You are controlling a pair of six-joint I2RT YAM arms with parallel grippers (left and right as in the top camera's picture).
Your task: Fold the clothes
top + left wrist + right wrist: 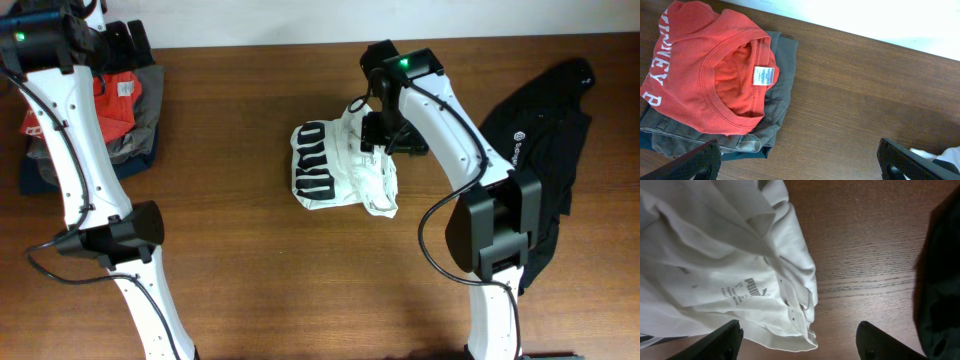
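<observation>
Hovering over the white shirt (338, 165), the right gripper (802, 340) stood spread wide; the left gripper (802, 160), also spread, hung above the red garment (700, 75).

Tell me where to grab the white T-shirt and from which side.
Pinch the white T-shirt at its bunched edge facing the black garment, coming down from above with the right gripper: the layers there pile into a raised ridge, and that gripper hangs open over it.
</observation>
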